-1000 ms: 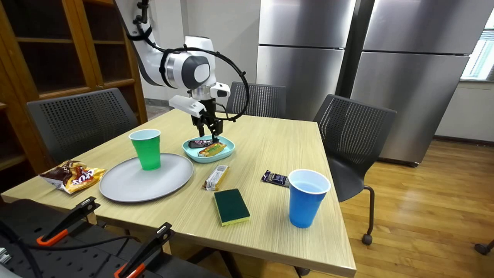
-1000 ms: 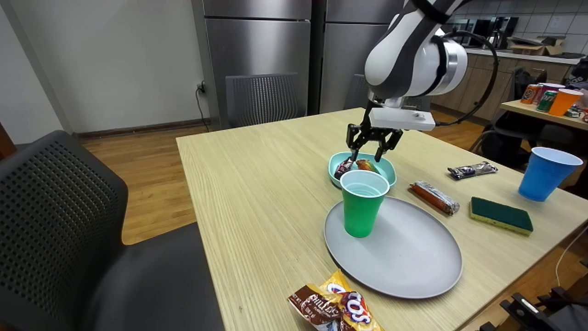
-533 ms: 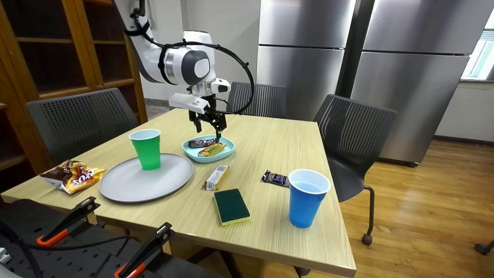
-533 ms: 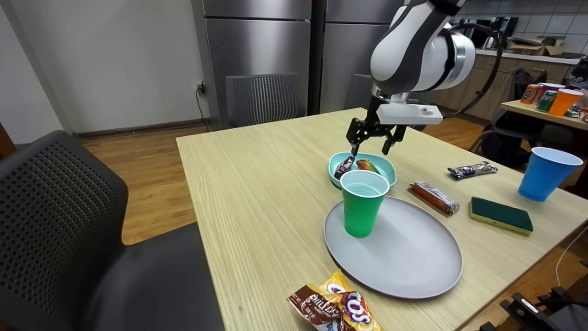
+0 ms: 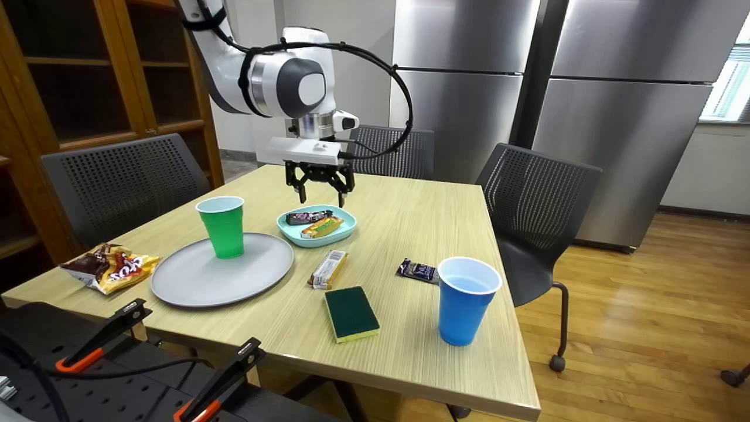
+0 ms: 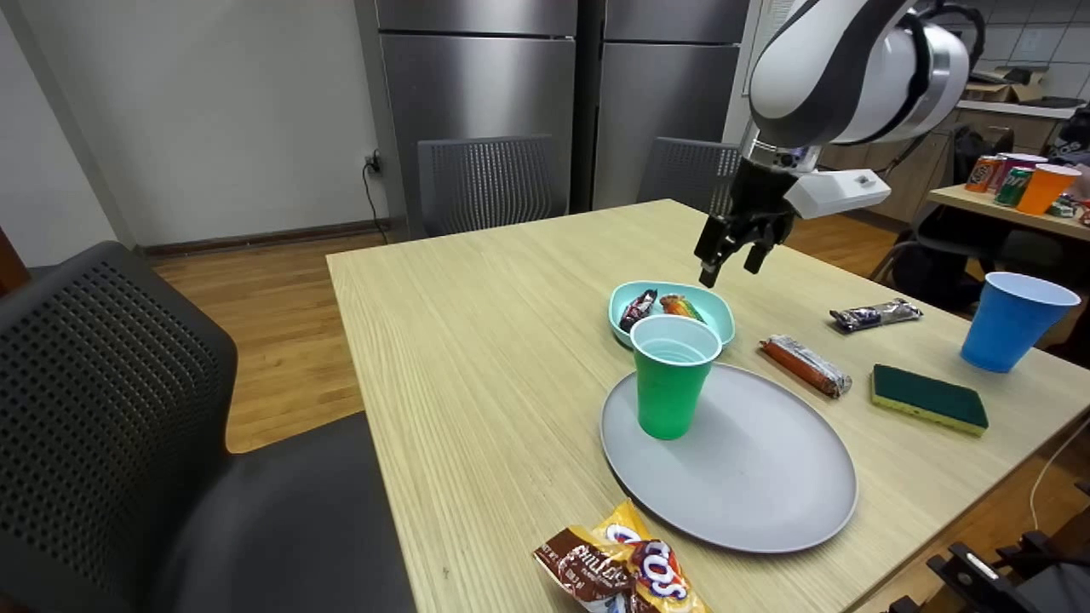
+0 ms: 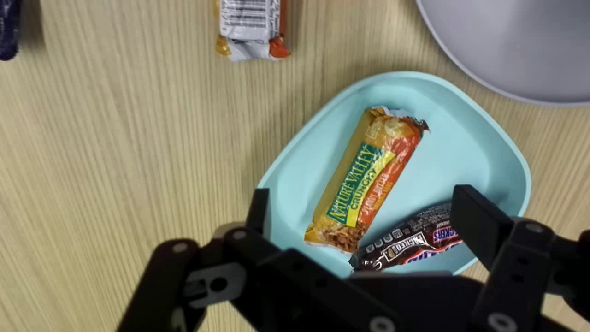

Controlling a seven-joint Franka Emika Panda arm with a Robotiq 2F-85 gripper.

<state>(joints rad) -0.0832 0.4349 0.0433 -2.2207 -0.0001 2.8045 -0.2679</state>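
a nature valley bar (image 7: 364, 180) in a yellow and orange wrapper lay flat, label up, in a turquoise dish (image 7: 465, 157), and a dark snickers bar (image 7: 410, 242) lay beside it in the same dish; their nearest ends came close, though whether they touched could not be told. the gripper (image 5: 321, 199) hung just above the dish with its fingers spread wide, and in the wrist view a finger hid an end of the snickers bar. in both exterior views the fingertips stood apart from the bars. near the dish a barcoded bar (image 5: 329, 269) rested on the pale wood table (image 6: 477, 340), and on the same tabletop sat a round gray plate (image 6: 766, 477) with a green cup (image 6: 673, 392) upright on it, off center. a crumpled brown and yellow snack bag (image 5: 114, 268) lay near the plate. past the barcoded bar was a sponge (image 6: 928, 398), dark green face up over a yellow layer. farther along, a dark-wrapped bar (image 5: 417, 271) lay near an upright blue cup (image 5: 466, 305). dark gray chairs (image 5: 539, 217) and steel refrigerators (image 5: 460, 105) stood beyond.
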